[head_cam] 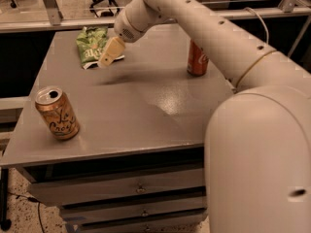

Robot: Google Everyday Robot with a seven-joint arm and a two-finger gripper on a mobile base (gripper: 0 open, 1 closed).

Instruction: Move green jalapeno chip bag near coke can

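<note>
The green jalapeno chip bag (88, 45) lies flat on the far left part of the gray table (146, 106). It is close to the back edge, and its pale edge points to the front. The gripper (111, 53) is right at the bag's right side and tips down to the left. Its tan end is over the bag's near right corner. I cannot tell if it touches the bag, and I cannot tell if the gripper is wide or narrow. The big white arm (209, 30) comes in from the right and goes across the back of the table. The coke can (197, 61) stands up on the far right, well apart from the bag, and the arm hides its top. A tan-gold can (57, 114) stands near the front left corner and leans a little. Under the table top are drawers (138, 189).
</note>
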